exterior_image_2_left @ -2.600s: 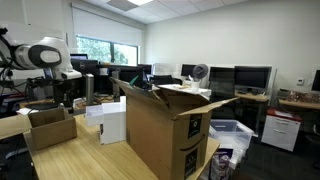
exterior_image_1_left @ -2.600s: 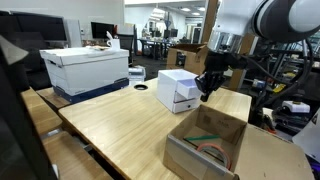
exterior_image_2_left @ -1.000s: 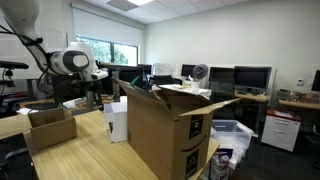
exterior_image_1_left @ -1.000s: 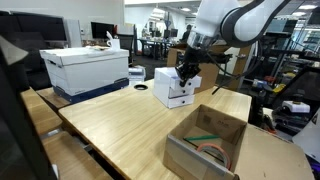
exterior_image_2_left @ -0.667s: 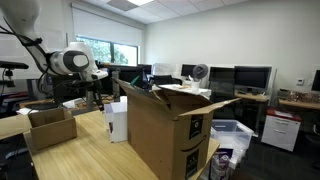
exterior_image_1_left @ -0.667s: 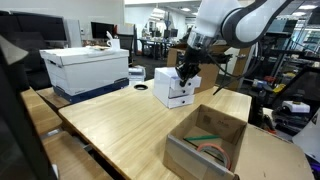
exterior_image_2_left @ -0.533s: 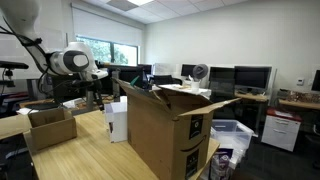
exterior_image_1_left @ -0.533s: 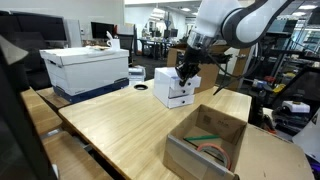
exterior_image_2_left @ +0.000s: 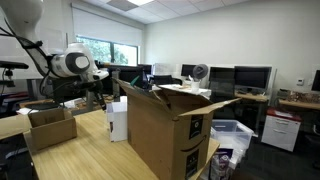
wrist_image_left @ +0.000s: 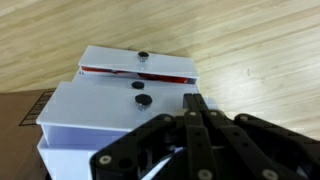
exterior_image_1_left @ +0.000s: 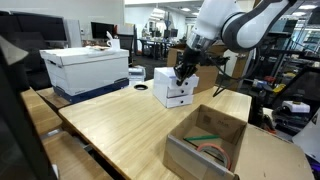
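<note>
Having swung over from beside it, the gripper, jaws together, hovered directly above the white drawer unit.

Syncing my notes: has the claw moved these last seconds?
Yes. In an exterior view the claw went left, from beside the white drawer unit to over it.
</note>
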You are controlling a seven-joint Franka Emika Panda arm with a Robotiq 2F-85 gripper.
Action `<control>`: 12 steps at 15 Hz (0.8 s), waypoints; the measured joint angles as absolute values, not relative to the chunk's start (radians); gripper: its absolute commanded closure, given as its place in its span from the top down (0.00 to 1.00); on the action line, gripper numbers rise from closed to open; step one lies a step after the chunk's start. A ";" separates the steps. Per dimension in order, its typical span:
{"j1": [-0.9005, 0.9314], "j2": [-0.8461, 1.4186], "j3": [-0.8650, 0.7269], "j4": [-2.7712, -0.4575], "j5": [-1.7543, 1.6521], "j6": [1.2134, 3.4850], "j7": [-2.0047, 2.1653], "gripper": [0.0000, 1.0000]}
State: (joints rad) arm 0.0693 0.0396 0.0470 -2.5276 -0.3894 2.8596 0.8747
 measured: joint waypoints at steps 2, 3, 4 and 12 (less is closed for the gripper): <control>0.069 0.046 0.038 -2.526 -0.404 2.867 0.875 0.02; 0.069 0.050 0.032 -2.525 -0.409 2.866 0.875 0.02; 0.068 0.053 0.025 -2.524 -0.414 2.864 0.875 0.02; 0.068 0.066 -0.017 -2.500 -0.442 2.858 0.875 0.02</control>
